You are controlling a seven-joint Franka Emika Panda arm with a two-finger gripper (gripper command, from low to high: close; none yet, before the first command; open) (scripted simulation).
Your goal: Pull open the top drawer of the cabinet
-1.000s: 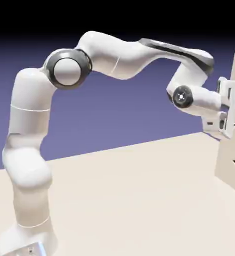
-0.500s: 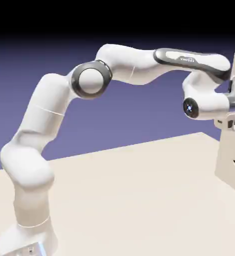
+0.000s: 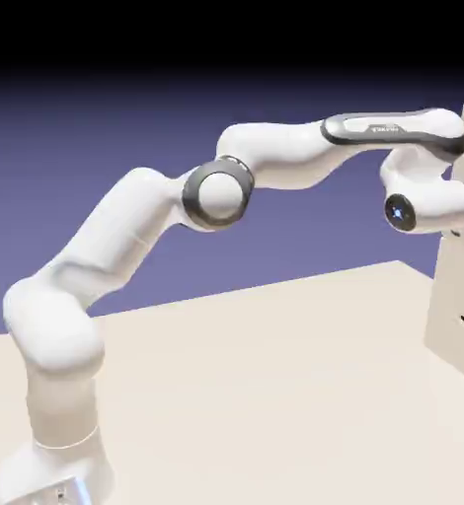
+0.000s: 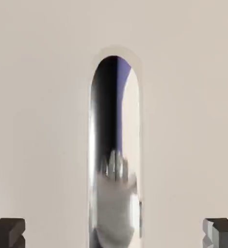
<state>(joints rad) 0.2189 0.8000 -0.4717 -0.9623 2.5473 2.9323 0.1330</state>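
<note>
Cream-beige top drawer [image 4: 48, 97], shiny metal handle [image 4: 115, 160] between hand [image 4: 114, 233] fingertips.

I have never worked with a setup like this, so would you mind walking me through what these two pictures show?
Both pictures are computer-rendered. The exterior view is taken by a fixed camera off to the side: a white jointed robot arm rises from its base on a pale table and stretches to a cream cabinet at the picture's right edge. The hand view comes from a camera on the hand itself, looking along the gripper. Its two dark grey fingertips sit in the bottom corners, with a shiny metal bar handle running upright between them against the beige drawer front. The fingertips stand well apart from the handle, so nothing is gripped yet. Nothing else is visible on the table.
</note>
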